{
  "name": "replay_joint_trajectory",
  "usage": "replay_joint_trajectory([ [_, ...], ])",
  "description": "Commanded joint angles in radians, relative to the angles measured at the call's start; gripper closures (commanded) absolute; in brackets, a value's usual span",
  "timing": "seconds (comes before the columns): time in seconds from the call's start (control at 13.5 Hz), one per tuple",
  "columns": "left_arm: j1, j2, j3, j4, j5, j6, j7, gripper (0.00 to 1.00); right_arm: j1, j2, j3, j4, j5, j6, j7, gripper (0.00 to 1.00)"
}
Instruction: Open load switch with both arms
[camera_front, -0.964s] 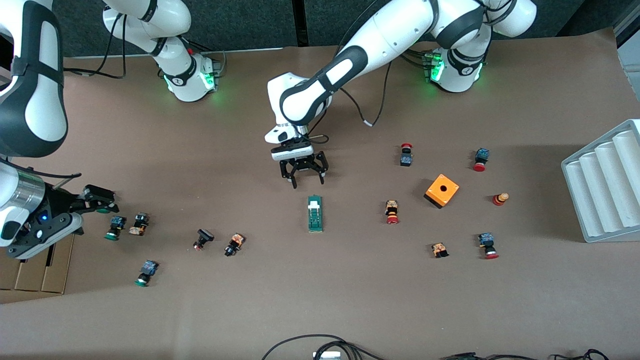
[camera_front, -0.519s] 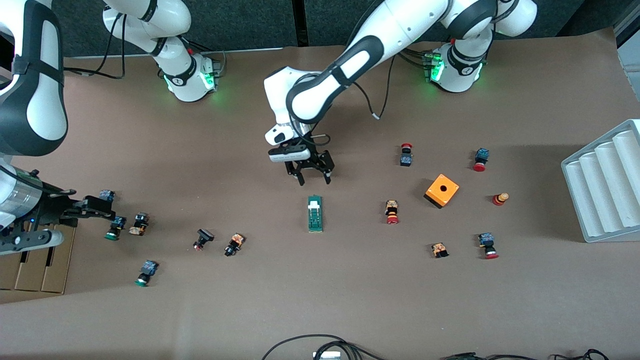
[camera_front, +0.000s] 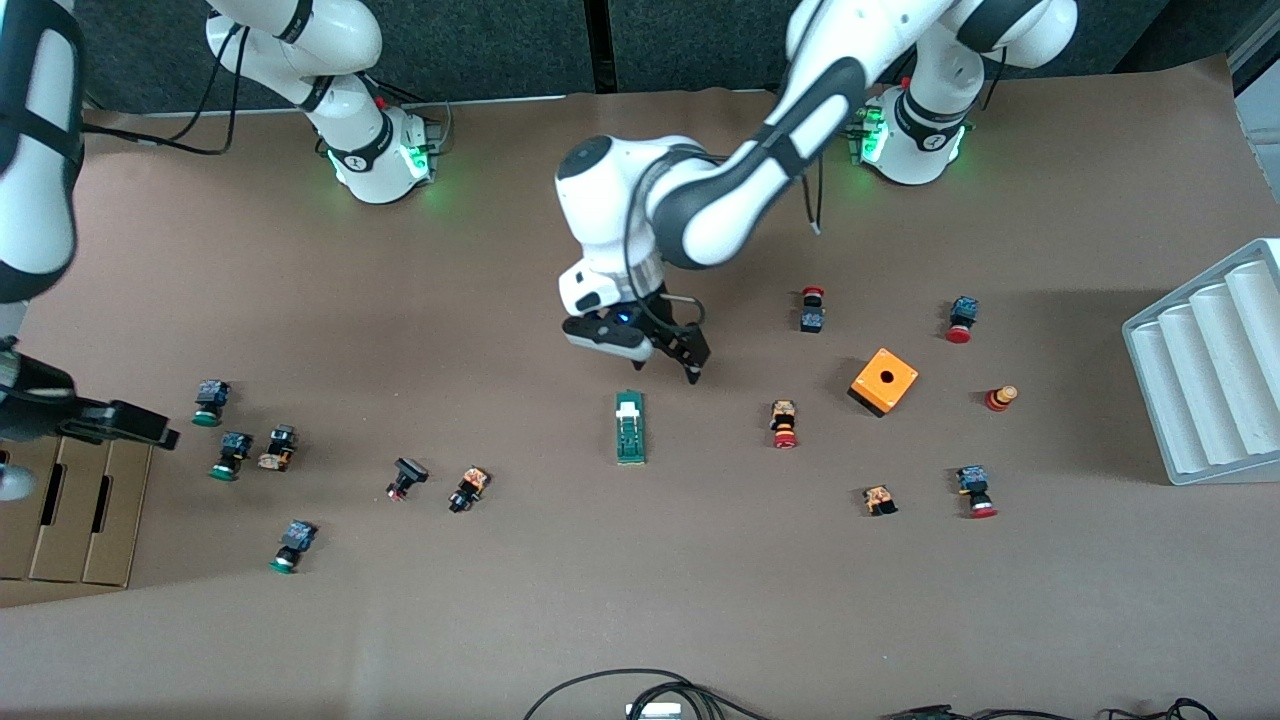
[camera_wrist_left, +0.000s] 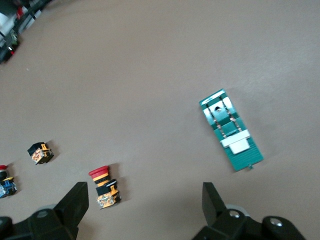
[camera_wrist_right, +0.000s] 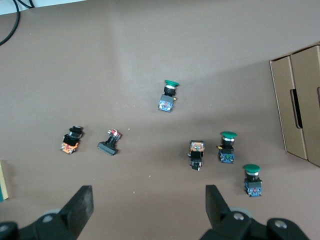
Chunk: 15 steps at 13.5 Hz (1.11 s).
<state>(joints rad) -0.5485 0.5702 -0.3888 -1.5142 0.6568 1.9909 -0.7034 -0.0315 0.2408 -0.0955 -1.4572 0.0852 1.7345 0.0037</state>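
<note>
The load switch (camera_front: 630, 428) is a narrow dark-green block with a white piece at the end toward the robots' bases. It lies flat in the middle of the table. My left gripper (camera_front: 668, 368) hangs open over the bare table just off that white end, and its fingers hold nothing. In the left wrist view the load switch (camera_wrist_left: 231, 131) lies clear of the left gripper (camera_wrist_left: 145, 195). My right gripper (camera_front: 150, 432) is open and empty at the right arm's end of the table, over the edge of the cardboard boxes (camera_front: 70, 510). In its wrist view the right gripper (camera_wrist_right: 149, 197) spans bare table.
Green-capped buttons (camera_front: 208, 402) and other small parts (camera_front: 468, 488) lie toward the right arm's end. Red-capped buttons (camera_front: 784, 424), an orange cube box (camera_front: 884, 381) and a white ridged tray (camera_front: 1210, 360) sit toward the left arm's end. Cables (camera_front: 640, 690) lie at the table's front edge.
The left gripper has turned and shifted slightly toward the left arm's end, staying by the switch's white end. The right arm has pulled back toward the cardboard boxes, uncovering a green button.
</note>
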Motion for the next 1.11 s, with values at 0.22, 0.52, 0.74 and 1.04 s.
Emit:
replay_joint_trajectory([
  [0.22, 0.221, -0.097, -0.008, 0.020, -0.408, -0.027, 0.293, 0.00, -0.005, -0.136, 0.056, -0.115, -0.076, -0.055, 0.018, 0.00],
  [0.52, 0.363, -0.193, -0.007, 0.023, -0.537, -0.226, 0.416, 0.00, -0.002, -0.167, 0.057, -0.115, -0.049, -0.119, 0.016, 0.00],
  [0.74, 0.491, -0.257, -0.005, 0.025, -0.609, -0.341, 0.524, 0.00, -0.001, -0.178, 0.056, -0.109, -0.025, -0.159, 0.016, 0.00],
  [1.04, 0.634, -0.347, -0.002, 0.025, -0.654, -0.394, 0.568, 0.00, 0.002, -0.181, 0.051, -0.103, -0.044, -0.176, -0.005, 0.00],
])
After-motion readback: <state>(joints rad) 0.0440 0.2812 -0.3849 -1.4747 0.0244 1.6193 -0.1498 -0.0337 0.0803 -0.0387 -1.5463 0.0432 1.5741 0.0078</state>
